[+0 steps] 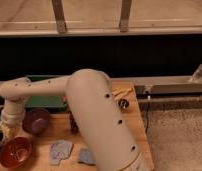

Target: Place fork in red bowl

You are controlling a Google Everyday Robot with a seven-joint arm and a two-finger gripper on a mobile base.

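Observation:
The red bowl (14,152) sits at the front left corner of the wooden table (106,150). My gripper (7,133) hangs from the pale arm at the far left, just above the bowl's far rim and left of the dark purple bowl (36,120). The fork does not show clearly. A thin faint streak inside the red bowl under the gripper may be it, but I cannot tell whether it is held or lying there.
A green tray (44,99) stands behind the purple bowl. Two grey-blue cloth pieces (60,149) (86,157) lie at the front. A dark object (74,123) stands mid-table. Pale yellow utensils (121,92) and a small black round thing (123,103) lie at the back right. My big arm (101,125) covers the middle.

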